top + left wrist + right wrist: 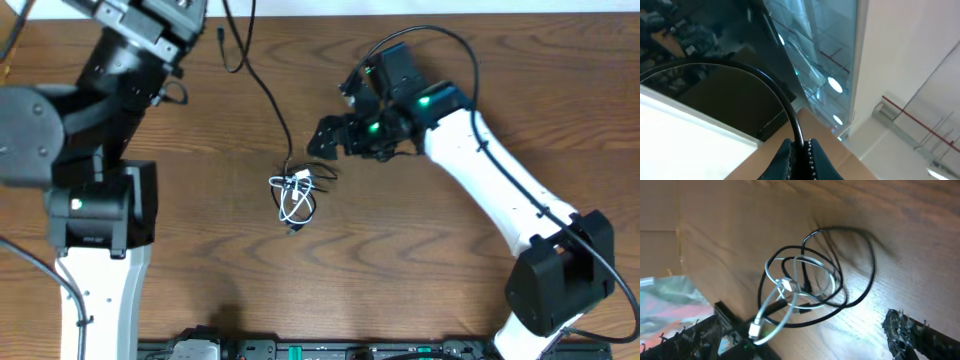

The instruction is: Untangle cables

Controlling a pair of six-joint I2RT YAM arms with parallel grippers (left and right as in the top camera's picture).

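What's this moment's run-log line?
left gripper: shut on thin black cable | right gripper: open, beside tangled black-and-white cable bundle

Even overhead light — wrist views blurred

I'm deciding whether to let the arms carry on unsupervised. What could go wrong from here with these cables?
1. The left gripper is shut on a black cord that runs down into the bundle. Pulling may drag or tighten the whole bundle rather than free the cord.
2. The white cord threads through the black loops, so the open right gripper might pinch several strands at once.
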